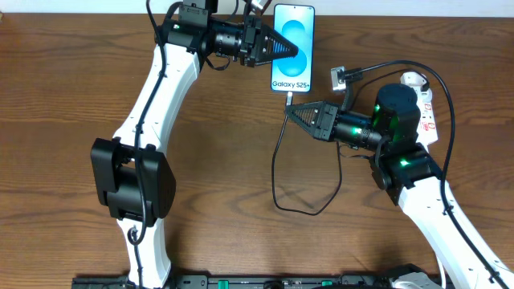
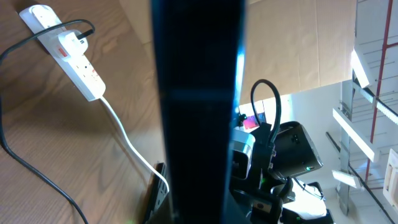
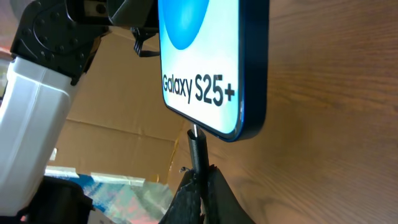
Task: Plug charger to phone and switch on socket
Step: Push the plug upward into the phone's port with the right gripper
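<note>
My left hand [image 1: 289, 50] grips the phone [image 1: 295, 24] at the far side of the table [image 1: 64, 120]. Just nearer, my right hand [image 1: 290, 112] pinches the charger [image 1: 275, 168], its tip meeting the phone's bottom edge. The socket [image 1: 428, 108] lies far right.

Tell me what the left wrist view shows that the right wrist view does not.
Only the left wrist view: the socket, a white power strip. Only the right wrist view: the right gripper shut on the charger, its tip at the lower edge of the phone, and the Galaxy S25+ text on the screen. Both: the phone, edge-on in the left wrist view, and the table.
</note>
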Robot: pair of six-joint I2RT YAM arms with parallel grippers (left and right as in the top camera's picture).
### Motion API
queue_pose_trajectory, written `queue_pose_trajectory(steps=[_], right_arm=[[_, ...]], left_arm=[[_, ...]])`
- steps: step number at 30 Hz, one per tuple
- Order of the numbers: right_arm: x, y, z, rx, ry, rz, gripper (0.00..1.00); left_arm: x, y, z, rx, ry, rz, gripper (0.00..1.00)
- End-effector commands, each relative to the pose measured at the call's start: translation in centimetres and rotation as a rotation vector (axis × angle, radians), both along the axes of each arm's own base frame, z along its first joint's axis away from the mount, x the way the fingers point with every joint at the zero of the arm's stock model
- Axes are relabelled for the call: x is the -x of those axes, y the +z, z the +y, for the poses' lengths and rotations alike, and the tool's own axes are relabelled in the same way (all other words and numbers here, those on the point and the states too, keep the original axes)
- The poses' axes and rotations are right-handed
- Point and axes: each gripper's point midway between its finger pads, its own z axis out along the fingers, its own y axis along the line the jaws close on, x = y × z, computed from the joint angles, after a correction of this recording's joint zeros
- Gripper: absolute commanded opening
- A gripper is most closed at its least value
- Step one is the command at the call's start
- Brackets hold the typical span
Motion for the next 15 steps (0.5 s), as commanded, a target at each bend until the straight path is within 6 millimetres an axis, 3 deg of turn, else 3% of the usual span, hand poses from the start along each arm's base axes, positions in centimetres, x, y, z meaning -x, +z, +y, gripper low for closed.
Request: queue_pose_trajectory(steps=[1,10,15], right_arm=[[-0.7,0.4,-0.5,-0.018,-0.042,0.023,0.01],[-1.4,-1.0,-0.3,-0.023,-0.05,0.089,0.01],[-1.4,-0.3,-0.1,-0.035,-0.034,0.054,0.01]], left_arm=[[0.9,1.6,0.2,0.039,-0.038,-0.021,0.07],[0.9,1.6,0.2,0.039,-0.038,-0.021,0.07],[0.9,1.6,0.2,0.039,-0.038,-0.021,0.08]])
